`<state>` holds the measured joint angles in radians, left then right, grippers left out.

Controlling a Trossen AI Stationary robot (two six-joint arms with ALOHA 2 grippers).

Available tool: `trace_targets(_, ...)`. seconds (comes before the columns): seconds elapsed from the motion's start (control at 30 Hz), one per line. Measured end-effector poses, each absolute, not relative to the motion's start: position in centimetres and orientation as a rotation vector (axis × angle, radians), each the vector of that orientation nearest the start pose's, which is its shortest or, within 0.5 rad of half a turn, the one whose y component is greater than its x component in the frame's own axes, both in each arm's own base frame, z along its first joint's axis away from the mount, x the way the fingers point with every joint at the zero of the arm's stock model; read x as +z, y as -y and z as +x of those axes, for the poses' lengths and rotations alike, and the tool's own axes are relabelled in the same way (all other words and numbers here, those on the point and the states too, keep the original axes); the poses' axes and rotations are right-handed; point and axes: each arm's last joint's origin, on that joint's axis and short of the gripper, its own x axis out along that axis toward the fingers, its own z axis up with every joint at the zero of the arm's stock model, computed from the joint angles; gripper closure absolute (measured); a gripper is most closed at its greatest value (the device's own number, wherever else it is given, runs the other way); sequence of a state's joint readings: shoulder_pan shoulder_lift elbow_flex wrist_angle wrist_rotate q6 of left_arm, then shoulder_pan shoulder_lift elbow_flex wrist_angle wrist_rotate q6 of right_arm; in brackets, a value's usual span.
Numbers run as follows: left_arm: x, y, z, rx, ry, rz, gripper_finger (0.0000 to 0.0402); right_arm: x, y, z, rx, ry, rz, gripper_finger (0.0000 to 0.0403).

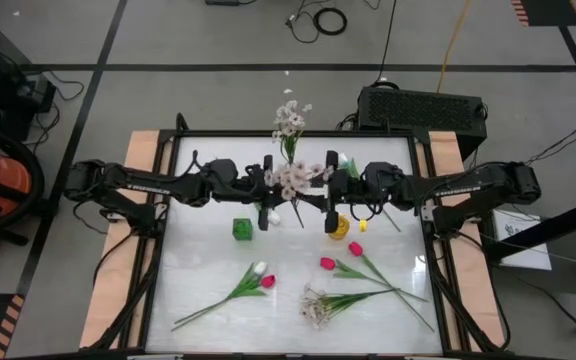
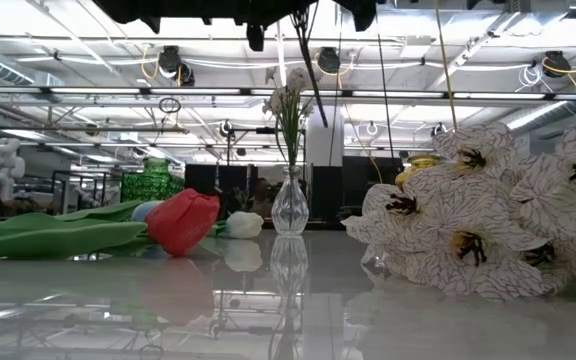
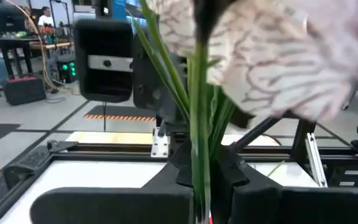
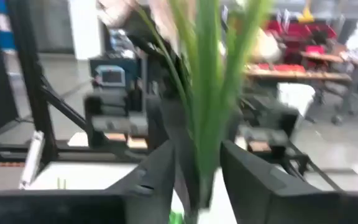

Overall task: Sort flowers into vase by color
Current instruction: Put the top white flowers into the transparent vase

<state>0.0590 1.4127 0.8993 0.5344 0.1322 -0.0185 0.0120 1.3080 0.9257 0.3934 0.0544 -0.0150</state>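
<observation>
The white worktop [image 1: 208, 290] carries loose flowers [image 1: 348, 285] along its near half. Above its centre, my left tool [image 3: 199, 186] is pressed together on the pale blossom spray [image 1: 293, 178]. My right tool [image 4: 197, 177] flanks the same green stems, fingers slightly spread.

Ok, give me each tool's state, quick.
Left tool: shut on the blossom spray stem.
Right tool: open, fingers either side of the same stem.
</observation>
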Motion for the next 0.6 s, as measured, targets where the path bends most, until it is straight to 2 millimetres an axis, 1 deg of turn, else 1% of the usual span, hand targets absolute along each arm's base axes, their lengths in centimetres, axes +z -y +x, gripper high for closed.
trace_targets(0.17, 31.0, -1.4, 30.4, -0.073, 0.004, 0.011, 0.0388, 32.6, 0.1, 28.3, -0.148, -0.077, -0.024, 0.0227)
trace_targets(0.3, 31.9, -1.6, 29.0, -0.064, -0.01, 0.035, 0.0388, 32.7, 0.3, 27.3, -0.203, -0.14, -0.062, 0.0197)
trace_targets(0.43, 32.4, -2.2, 27.1, -0.029, -0.029, 0.039, 0.0388, 32.8, 0.4, 26.5, -0.223, -0.175, -0.074, 0.0184)
trace_targets(0.6, 32.7, -3.0, 24.9, 0.013, -0.024, 0.037, 0.0388, 32.7, 0.4, 26.3, -0.222, -0.199, -0.08, 0.0187)
